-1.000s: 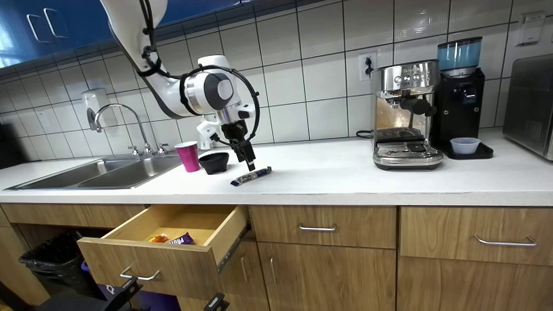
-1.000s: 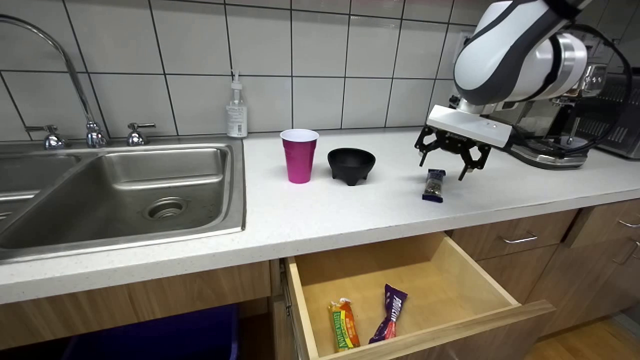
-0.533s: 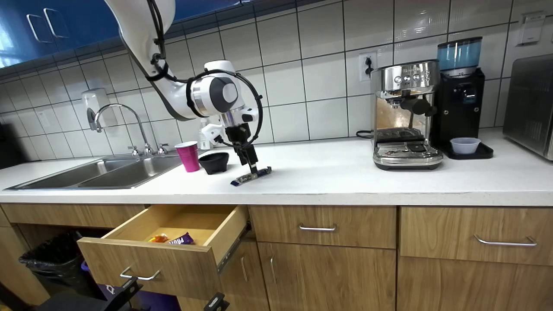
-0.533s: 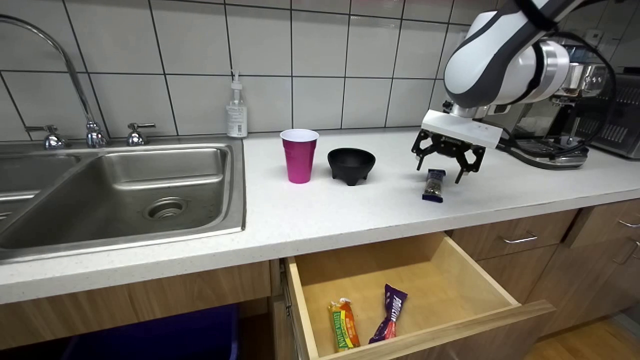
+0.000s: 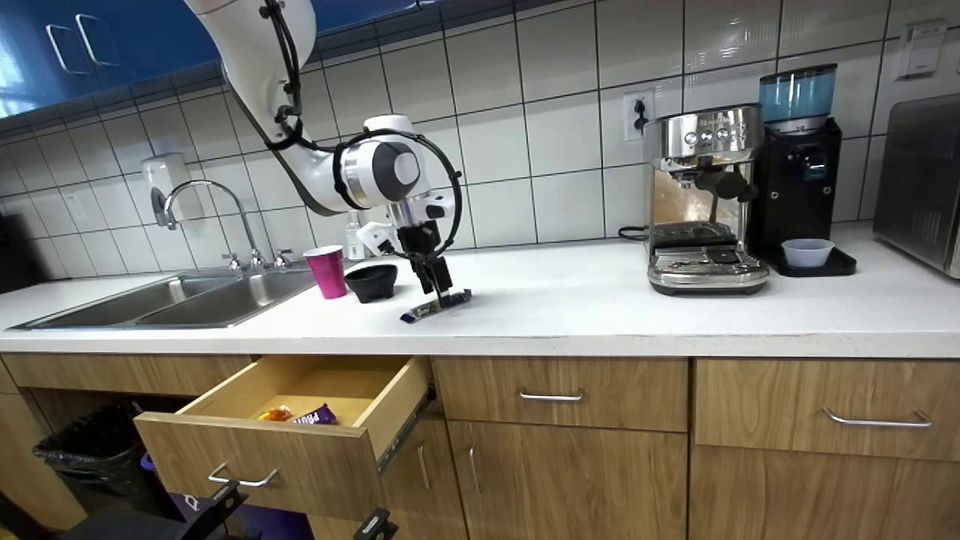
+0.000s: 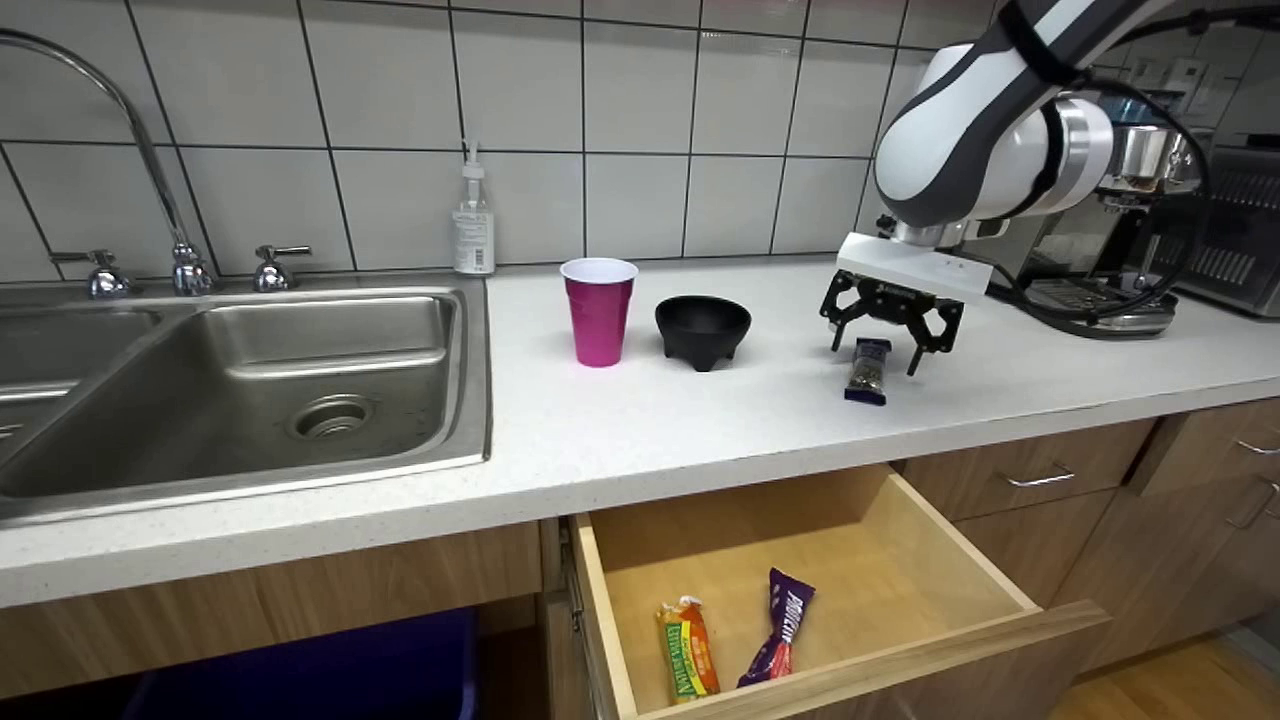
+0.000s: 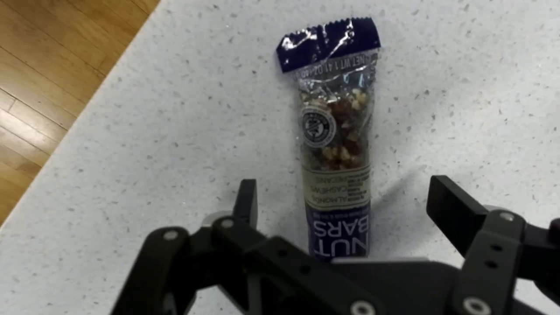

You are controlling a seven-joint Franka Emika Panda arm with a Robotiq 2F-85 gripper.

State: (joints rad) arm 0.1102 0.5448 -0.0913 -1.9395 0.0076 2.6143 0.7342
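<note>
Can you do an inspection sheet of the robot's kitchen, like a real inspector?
Surface: white, dark-speckled countertop.
Things: navy-and-clear plastic-wrapped nut bar, lying on the countertop.
Clutter: upright magenta plastic cup; black footed bowl; orange-green wrapped snack and purple wrapped snack inside an open wooden drawer.
Grippers: black two-fingered gripper, open; nut bar seen between its jaws, ungripped.
Cables: black cable looping along the white robot arm.
Surroundings: steel double sink, silver espresso machine, white tiled wall.
</note>
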